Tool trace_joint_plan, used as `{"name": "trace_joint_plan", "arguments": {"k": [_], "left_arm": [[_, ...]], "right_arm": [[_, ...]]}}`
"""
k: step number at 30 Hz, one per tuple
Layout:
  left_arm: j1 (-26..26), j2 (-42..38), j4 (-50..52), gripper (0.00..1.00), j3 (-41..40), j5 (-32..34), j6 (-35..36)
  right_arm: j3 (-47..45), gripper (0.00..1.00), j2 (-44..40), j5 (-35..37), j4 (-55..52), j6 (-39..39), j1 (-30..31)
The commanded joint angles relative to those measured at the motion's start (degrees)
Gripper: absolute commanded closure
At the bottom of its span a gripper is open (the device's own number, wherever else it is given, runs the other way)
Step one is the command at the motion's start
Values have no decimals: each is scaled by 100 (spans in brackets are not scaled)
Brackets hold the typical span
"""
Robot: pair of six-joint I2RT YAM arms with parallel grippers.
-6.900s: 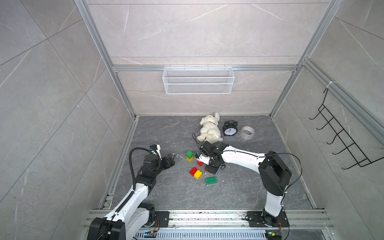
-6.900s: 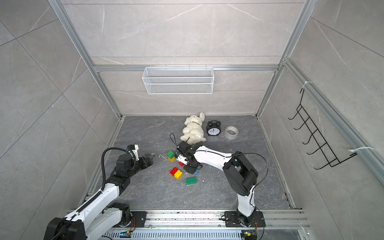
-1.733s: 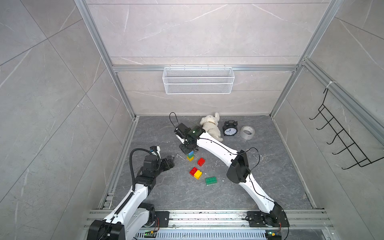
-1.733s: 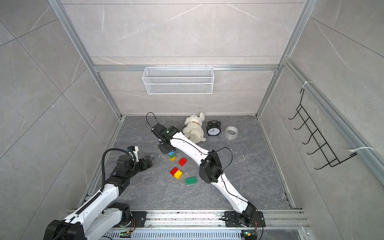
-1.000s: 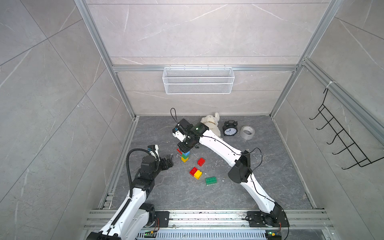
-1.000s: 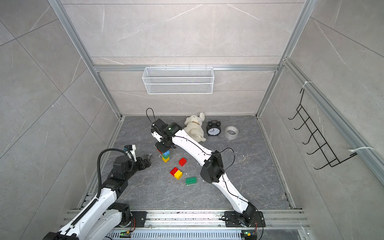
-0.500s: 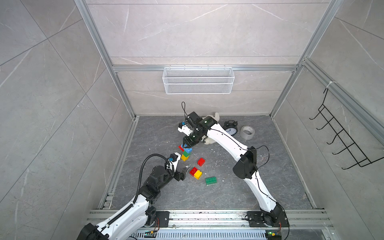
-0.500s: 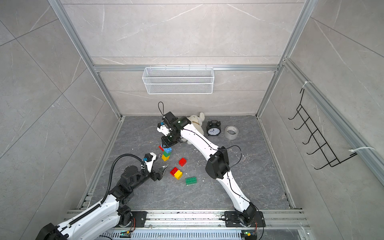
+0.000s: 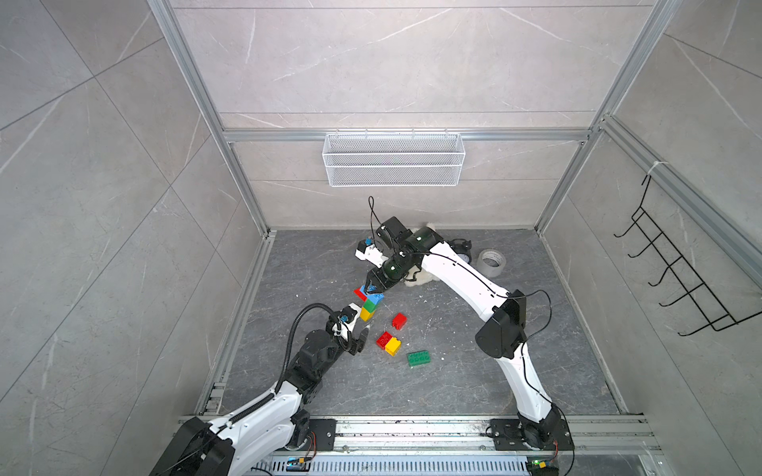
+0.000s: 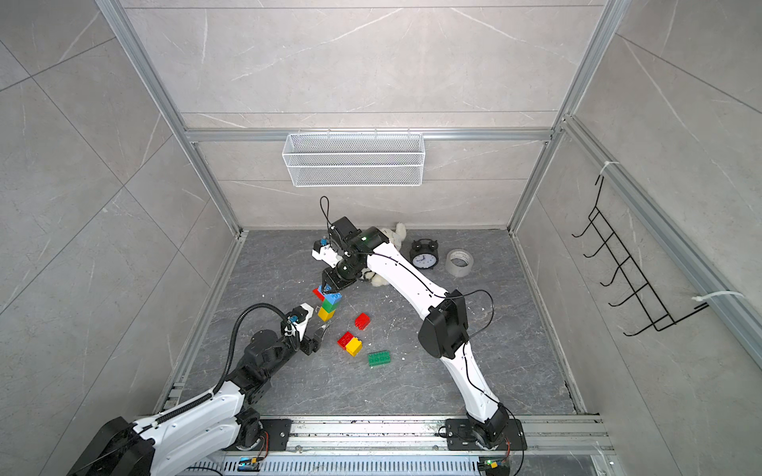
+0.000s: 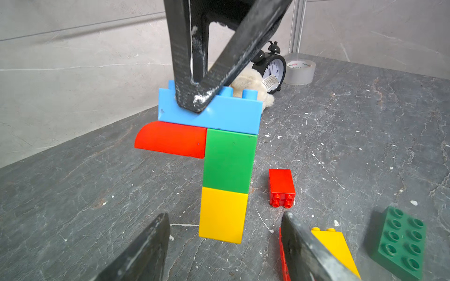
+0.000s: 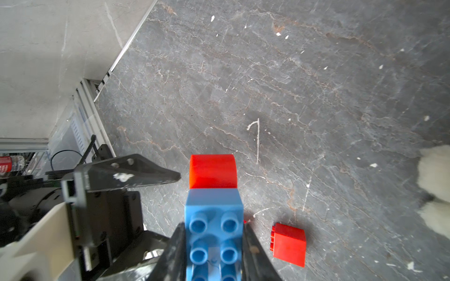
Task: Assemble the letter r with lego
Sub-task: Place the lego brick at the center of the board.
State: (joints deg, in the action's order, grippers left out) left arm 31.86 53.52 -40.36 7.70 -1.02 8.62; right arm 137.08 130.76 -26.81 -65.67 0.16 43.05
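In both top views, a lego stack (image 9: 369,306) (image 10: 329,306) is above the middle of the dark stone table (image 9: 453,383). It has a yellow brick (image 9: 367,314) at the base, a green brick (image 9: 370,305) above it, and a blue brick (image 9: 375,296) on top. A red curved brick (image 9: 359,293) juts from under the blue brick's overhang. The right gripper (image 9: 372,288) reaches down onto the stack and pinches the blue brick. The left gripper (image 9: 362,338) hovers just beside the stack's base, jaws spread wide, holding nothing. Near the stack lie a loose red brick (image 9: 399,320) and a red-and-yellow pair (image 9: 388,343); a flat green brick (image 9: 419,357) is farther off. Beyond the stack are a white plush toy (image 10: 383,281), an alarm clock (image 10: 423,255) and a tape roll (image 10: 459,262). In the left wrist view, one dark right finger (image 11: 192,97) presses against the face of the blue brick (image 11: 231,116). The left fingers (image 11: 146,248) stand well apart either side of the yellow brick (image 11: 221,215), not touching it. That brick hangs clear of the table. The right wrist view looks down on the blue brick's studs (image 12: 214,219), clamped between two fingers (image 12: 175,250). The red curved brick (image 12: 213,171) sticks out past the blue brick, and a left finger (image 12: 131,175) is just beside the stack.
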Motion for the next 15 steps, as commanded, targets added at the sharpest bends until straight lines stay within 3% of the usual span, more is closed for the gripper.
{"name": "trace_joint_plan", "arguments": {"k": [1, 15], "left_arm": [[4, 177, -653, 29, 274, -95, 131], [0, 786, -991, 40, 457, -94, -105]], "right_arm": [[-174, 82, -336, -246, 157, -120, 20], [-456, 82, -413, -378, 346, -58, 28]]}}
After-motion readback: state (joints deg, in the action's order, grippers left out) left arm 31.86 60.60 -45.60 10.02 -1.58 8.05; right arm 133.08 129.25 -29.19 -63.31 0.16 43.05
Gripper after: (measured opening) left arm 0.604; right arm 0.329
